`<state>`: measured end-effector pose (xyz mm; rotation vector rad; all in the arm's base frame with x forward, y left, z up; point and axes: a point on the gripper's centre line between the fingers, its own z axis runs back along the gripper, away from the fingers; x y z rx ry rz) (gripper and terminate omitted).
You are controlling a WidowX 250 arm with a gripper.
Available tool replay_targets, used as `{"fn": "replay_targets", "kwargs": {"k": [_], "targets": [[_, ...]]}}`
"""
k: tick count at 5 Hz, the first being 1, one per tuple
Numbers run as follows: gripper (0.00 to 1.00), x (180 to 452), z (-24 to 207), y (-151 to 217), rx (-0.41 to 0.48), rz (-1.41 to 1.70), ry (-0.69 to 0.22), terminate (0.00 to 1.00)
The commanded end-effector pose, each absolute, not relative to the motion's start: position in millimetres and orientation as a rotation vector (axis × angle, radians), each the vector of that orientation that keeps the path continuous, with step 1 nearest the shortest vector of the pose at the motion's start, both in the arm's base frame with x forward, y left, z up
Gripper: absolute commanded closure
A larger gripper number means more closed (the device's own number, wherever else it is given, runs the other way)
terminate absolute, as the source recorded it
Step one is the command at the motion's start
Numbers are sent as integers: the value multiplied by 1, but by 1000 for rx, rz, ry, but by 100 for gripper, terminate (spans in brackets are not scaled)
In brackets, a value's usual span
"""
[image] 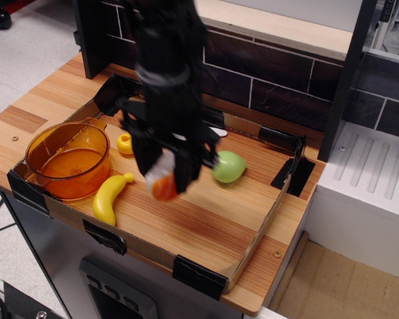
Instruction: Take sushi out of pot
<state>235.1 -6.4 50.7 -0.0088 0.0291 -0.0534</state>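
My black gripper [164, 181] hangs over the middle of the wooden tray, shut on the sushi [162, 183], whose orange top and white base show between the fingers. The sushi is held above the board, to the right of the orange translucent pot [68, 159]. The pot stands at the tray's left end and looks empty.
A yellow banana [110, 197] lies in front of the pot. A green pear-shaped fruit [228, 166] sits right of the gripper. A yellow-handled toy knife [125, 143] is mostly hidden behind the arm. Cardboard walls [265, 219] rim the tray; a dark brick wall [265, 86] stands behind.
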Motion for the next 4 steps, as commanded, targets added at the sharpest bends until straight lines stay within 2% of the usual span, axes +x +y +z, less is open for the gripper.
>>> {"fn": "replay_targets", "kwargs": {"k": [1, 2, 3, 4], "targets": [[100, 245, 20, -20, 21, -9, -13, 0], [100, 245, 17, -20, 31, -8, -36, 0], [0, 248, 28, -13, -7, 45, -43, 0], [0, 251, 53, -6, -43, 49, -64, 0]]}}
